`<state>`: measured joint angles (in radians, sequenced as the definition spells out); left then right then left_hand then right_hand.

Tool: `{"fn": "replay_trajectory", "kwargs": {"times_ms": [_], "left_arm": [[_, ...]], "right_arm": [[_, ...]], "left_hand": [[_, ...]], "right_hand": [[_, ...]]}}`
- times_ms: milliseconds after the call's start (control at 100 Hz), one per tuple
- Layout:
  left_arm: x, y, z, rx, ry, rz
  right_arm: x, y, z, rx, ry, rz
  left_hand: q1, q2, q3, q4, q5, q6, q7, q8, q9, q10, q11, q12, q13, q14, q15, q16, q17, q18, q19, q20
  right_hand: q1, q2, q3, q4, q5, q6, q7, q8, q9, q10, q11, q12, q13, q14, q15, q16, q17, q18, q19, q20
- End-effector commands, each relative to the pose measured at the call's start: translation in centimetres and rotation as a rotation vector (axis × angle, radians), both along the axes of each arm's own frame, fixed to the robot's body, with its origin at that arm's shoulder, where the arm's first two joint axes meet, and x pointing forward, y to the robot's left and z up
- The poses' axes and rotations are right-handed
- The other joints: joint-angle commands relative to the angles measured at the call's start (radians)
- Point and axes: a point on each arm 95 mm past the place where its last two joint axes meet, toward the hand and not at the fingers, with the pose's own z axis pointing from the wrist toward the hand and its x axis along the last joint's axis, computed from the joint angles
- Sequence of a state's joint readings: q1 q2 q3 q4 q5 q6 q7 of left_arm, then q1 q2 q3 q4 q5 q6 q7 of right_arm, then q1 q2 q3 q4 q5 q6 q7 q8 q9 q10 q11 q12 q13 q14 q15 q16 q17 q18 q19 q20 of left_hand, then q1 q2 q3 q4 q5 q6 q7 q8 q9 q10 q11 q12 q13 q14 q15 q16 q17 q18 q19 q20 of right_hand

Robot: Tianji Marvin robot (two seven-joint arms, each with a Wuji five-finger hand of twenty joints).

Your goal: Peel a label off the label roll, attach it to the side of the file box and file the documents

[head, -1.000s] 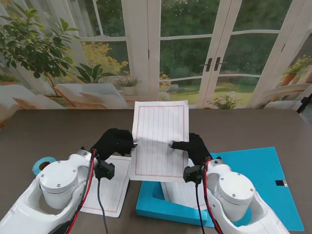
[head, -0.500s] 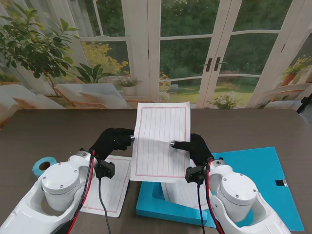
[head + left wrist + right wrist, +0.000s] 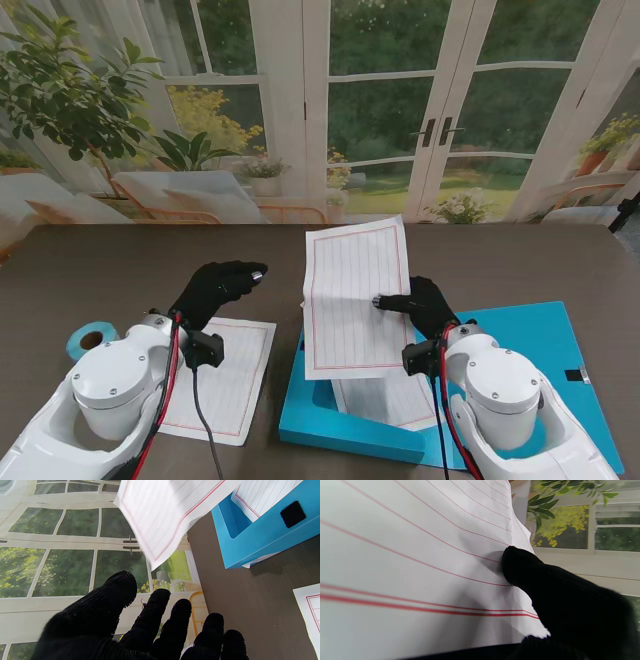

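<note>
A red-lined white sheet [image 3: 355, 300] hangs upright over the open blue file box [image 3: 330, 425], pinched at its right edge by my right hand [image 3: 420, 303]. In the right wrist view the thumb [image 3: 520, 565] presses on the sheet [image 3: 420, 555]. More lined paper [image 3: 385, 395] lies inside the box. My left hand [image 3: 215, 285] is open with fingers spread, apart from the sheet, hovering over another lined sheet [image 3: 225, 375] on the table. The left wrist view shows the fingers [image 3: 150, 620], the box [image 3: 262, 537] and the raised sheet [image 3: 170, 515]. The blue label roll [image 3: 90, 338] lies at the left.
The box's blue lid [image 3: 540, 370] lies flat to the right with a small black patch [image 3: 575, 376]. The dark table [image 3: 120, 270] runs back to a window backdrop. A black patch [image 3: 292, 513] sits on the box's side.
My left hand has let go of the sheet and drawn back to the left. My right hand alone has carried the sheet to the right, over the box.
</note>
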<state>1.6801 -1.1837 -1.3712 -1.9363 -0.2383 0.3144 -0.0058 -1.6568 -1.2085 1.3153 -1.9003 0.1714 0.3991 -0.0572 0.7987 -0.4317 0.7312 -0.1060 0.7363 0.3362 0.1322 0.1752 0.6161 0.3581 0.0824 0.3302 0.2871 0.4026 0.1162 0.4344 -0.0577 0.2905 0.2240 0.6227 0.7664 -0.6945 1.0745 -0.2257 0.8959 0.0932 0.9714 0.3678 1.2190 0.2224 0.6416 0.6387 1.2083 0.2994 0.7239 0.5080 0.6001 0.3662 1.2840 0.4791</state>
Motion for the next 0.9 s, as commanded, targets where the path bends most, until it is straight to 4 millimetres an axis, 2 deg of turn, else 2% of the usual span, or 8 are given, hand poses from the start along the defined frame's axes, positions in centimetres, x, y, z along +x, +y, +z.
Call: {"fn": "replay_trajectory", "kwargs": {"times_ms": [0,440,530,700,800,890], "left_arm": [[-0.3,-0.1,0.1,-0.021,0.0,-0.026],[-0.4,0.3,-0.3,-0.044,-0.005,-0.061],[-0.5,0.3,-0.3,-0.044,-0.005,-0.063],[-0.6,0.2,-0.3,-0.05,-0.007,-0.058],[-0.6,0.3,-0.3,-0.051,-0.011,-0.052],[-0.6,0.2,-0.3,-0.058,-0.015,-0.049]], "right_arm": [[-0.3,-0.5,-1.4,-0.024,0.047,-0.009],[-0.8,-1.5,-4.6,-0.17,0.16,-0.051],[-0.9,-1.6,-5.0,-0.182,0.175,-0.06],[-1.2,-1.7,-5.3,-0.215,0.21,-0.066],[-1.5,-1.7,-5.2,-0.241,0.238,-0.073],[-1.6,-1.7,-5.3,-0.249,0.246,-0.08]], "left_hand": [[-0.032,0.023,-0.027,0.02,-0.01,-0.029,-0.008,-0.002,-0.038,-0.029,-0.007,-0.011,-0.02,-0.025,-0.023,-0.011,-0.002,-0.048,-0.028,0.017],[-0.014,0.039,-0.063,0.023,0.0,-0.032,-0.004,0.004,-0.043,-0.032,-0.008,-0.015,-0.033,-0.04,-0.032,-0.014,-0.031,-0.061,-0.052,0.028],[-0.011,0.04,-0.068,0.024,0.001,-0.032,-0.004,0.005,-0.043,-0.033,-0.007,-0.015,-0.033,-0.038,-0.032,-0.015,-0.033,-0.061,-0.055,0.03],[-0.009,0.045,-0.076,0.025,-0.001,-0.033,-0.005,0.006,-0.044,-0.033,-0.007,-0.016,-0.034,-0.041,-0.032,-0.016,-0.036,-0.063,-0.058,0.033],[-0.006,0.045,-0.078,0.026,-0.001,-0.033,-0.006,0.006,-0.046,-0.033,-0.008,-0.016,-0.035,-0.041,-0.032,-0.016,-0.036,-0.064,-0.06,0.034],[-0.007,0.045,-0.08,0.026,-0.002,-0.035,-0.006,0.007,-0.044,-0.033,-0.007,-0.016,-0.034,-0.042,-0.032,-0.016,-0.036,-0.063,-0.06,0.035]], "right_hand": [[0.057,0.114,0.012,-0.011,0.139,-0.028,0.111,0.091,0.03,0.021,0.032,0.023,0.057,0.063,0.011,0.021,0.014,-0.028,0.047,-0.013],[0.054,0.118,0.007,-0.011,0.141,-0.037,0.11,0.092,0.026,0.013,0.04,0.019,0.054,0.057,0.01,0.021,0.012,-0.033,0.049,-0.013],[0.059,0.097,0.015,0.003,0.14,-0.042,0.114,0.092,0.028,0.011,0.043,0.017,0.055,0.056,0.011,0.021,0.011,-0.033,0.049,-0.014],[0.061,0.004,0.076,0.085,0.13,-0.044,0.139,0.073,0.03,0.012,0.044,0.014,0.054,0.056,0.011,0.021,0.008,-0.036,0.051,-0.019],[0.057,-0.076,0.14,0.158,0.122,-0.048,0.153,0.062,0.033,0.011,0.04,0.016,0.053,0.054,0.01,0.02,0.007,-0.038,0.052,-0.022],[0.047,-0.149,0.212,0.242,0.121,-0.048,0.156,0.058,0.035,0.01,0.038,0.019,0.053,0.052,0.011,0.019,0.005,-0.038,0.052,-0.024]]}}
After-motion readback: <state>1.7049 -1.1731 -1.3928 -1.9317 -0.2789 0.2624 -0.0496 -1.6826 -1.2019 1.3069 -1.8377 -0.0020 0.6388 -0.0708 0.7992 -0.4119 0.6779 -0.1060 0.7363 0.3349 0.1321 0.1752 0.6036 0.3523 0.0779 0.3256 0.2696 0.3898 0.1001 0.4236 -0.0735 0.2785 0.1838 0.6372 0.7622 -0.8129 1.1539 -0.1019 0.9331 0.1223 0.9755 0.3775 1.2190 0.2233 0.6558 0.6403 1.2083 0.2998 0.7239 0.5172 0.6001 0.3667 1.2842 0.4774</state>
